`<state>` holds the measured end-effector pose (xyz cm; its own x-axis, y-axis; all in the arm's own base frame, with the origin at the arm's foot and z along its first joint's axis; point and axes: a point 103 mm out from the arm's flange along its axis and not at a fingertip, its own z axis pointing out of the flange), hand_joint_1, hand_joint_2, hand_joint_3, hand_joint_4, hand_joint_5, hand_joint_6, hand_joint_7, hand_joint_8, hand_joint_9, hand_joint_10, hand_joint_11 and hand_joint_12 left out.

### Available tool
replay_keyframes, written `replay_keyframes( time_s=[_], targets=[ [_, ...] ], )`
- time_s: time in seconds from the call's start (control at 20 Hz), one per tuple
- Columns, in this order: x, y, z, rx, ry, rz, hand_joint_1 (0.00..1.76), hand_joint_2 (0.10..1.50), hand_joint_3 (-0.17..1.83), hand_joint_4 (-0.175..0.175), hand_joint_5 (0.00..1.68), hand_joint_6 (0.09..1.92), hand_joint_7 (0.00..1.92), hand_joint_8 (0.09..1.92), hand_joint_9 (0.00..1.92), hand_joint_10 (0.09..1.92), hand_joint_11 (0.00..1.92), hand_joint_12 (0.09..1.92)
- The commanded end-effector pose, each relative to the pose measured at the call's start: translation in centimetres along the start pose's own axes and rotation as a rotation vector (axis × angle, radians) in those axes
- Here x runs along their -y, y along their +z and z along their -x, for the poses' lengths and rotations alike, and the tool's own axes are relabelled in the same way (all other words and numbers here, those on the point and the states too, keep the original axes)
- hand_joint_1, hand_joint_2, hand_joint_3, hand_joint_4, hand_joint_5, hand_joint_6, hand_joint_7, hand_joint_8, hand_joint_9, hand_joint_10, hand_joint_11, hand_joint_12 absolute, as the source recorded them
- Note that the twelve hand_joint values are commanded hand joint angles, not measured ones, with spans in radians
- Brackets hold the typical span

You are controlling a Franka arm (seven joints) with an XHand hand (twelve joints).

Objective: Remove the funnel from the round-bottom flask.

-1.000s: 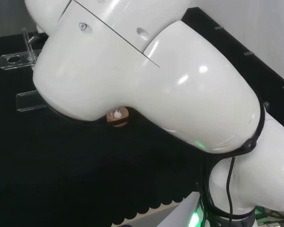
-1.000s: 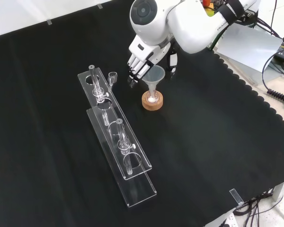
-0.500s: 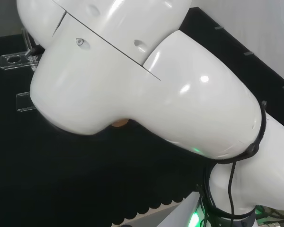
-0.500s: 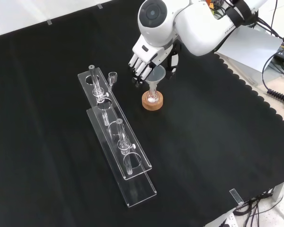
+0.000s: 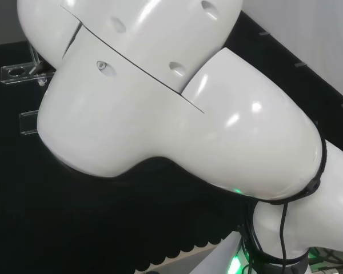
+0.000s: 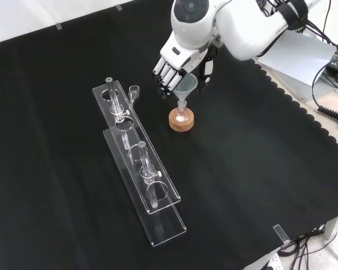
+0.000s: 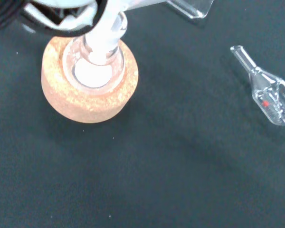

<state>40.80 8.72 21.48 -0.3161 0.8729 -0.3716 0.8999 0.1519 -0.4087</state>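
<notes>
In the front view a clear glass funnel stands between the fingers and the black thumb of the hand, which pinches its cone. Below it the small round-bottom flask with white powder sits in a cork ring. The funnel's stem points down at the flask's mouth; I cannot tell whether its tip is still inside. The wrist view has the cork ring, the flask and the blurred stem close by.
Two long clear racks with glass pieces lie left of the flask in the front view. A small glass piece lies beside the upper rack, also seen as a small glass piece from the wrist. The arm's white links cover the head view's middle.
The hand has moved up and a little right in the front view, and the funnel has risen with it. In the head view the arm's links now hide the cork ring.
</notes>
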Motion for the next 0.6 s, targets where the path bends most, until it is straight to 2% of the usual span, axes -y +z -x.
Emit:
replay_keyframes(
  time_s=[0.05, 0.3, 0.6],
  targets=[
    [1.2, -2.7, 0.7, 0.032, 0.021, -0.027, 0.90, 0.68, 0.60, -0.016, 0.65, 0.59, 0.49, 0.62, 0.82, 0.45, 0.53, 1.31],
    [2.5, -4.0, 1.2, 0.049, 0.057, -0.070, 0.89, 0.68, 0.61, -0.016, 0.64, 0.61, 0.48, 0.62, 0.83, 0.45, 0.53, 1.31],
    [4.6, -6.2, 1.9, 0.070, 0.101, -0.047, 0.89, 0.68, 0.61, -0.017, 0.63, 0.61, 0.48, 0.62, 0.84, 0.46, 0.53, 1.31]
  ],
)
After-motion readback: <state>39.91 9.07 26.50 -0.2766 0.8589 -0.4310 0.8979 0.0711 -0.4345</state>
